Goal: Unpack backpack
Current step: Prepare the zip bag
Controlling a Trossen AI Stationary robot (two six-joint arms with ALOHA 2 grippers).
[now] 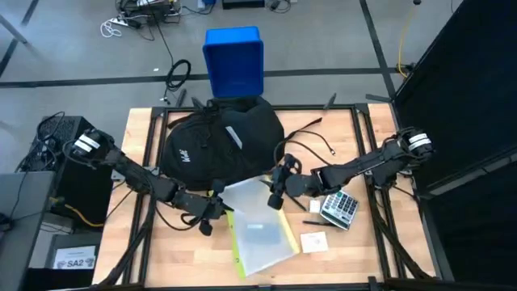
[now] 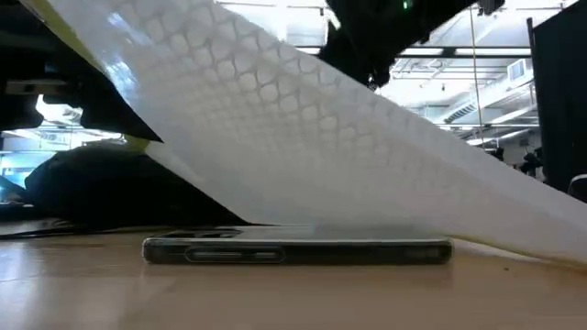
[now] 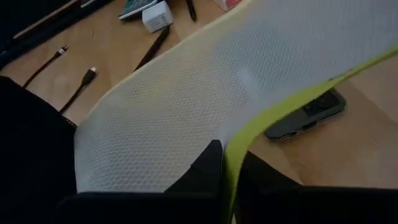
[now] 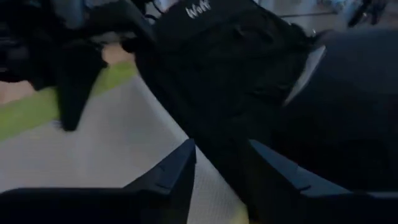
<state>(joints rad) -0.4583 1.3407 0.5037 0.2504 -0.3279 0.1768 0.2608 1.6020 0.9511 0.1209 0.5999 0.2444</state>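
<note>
The counter is pale wood set in a black frame. Around it lies a grey concrete floor crossed by dark lines. A blue box stands on the floor just beyond the counter's far edge, with a coil of black cable beside it and white cables farther off. A black curtain fills the right side. A dark cabinet sits left of the counter. In the low view, ceiling lights and beams show beyond.
</note>
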